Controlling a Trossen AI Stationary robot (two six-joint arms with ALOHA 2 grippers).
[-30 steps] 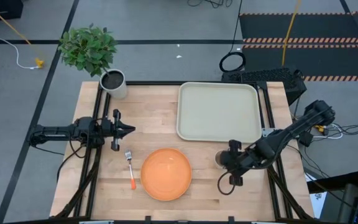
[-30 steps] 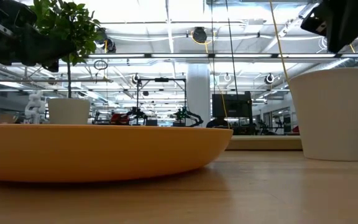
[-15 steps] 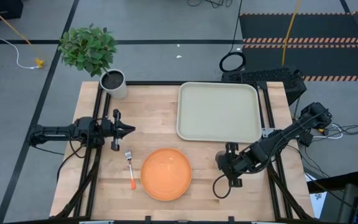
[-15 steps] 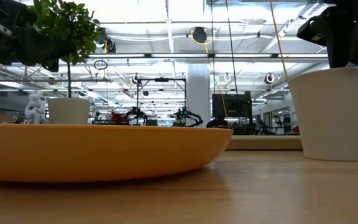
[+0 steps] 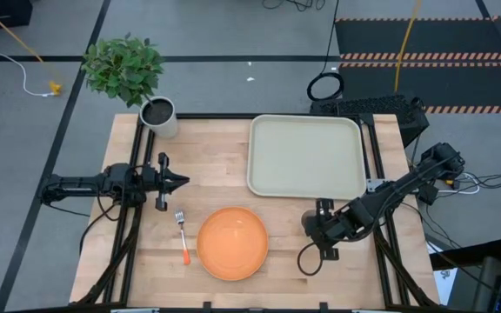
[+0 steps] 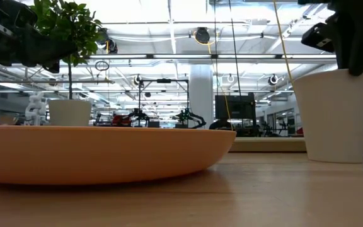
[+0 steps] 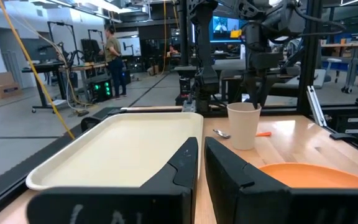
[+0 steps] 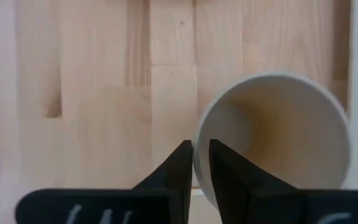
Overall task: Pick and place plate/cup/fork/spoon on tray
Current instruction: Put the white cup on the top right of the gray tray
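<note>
The beige cup [image 8: 272, 137] stands upright on the table near the tray's near right corner, also in the low view [image 6: 333, 113] and the left wrist view [image 7: 243, 124]. My right gripper [image 8: 196, 163] is over it, part open around its rim. The orange plate [image 5: 233, 243] lies flat at the near middle. The fork [image 5: 182, 235] lies left of the plate. The spoon [image 7: 222, 132] lies behind the cup, hidden under my right arm in the high view. The tray [image 5: 306, 156] lies at the far right. My left gripper [image 5: 179, 181] is shut and empty at the left. My right gripper is closing on the cup's rim [image 8: 199, 155] on the near side, with one finger inside the cup and one outside. The fingers come from above, pointing down. The cup stands upright with its base on the table.
A light pot with dark soil [image 5: 158, 115] and a leafy plant [image 5: 124, 65] stands at the far left corner. Black frame rails run along both sides of the table. Bare wood lies between the tray and the plate.
My right gripper has gone down onto the cup and a little toward the table's left edge; its fingers now reach the cup's rim. The cup has stayed where it was.
</note>
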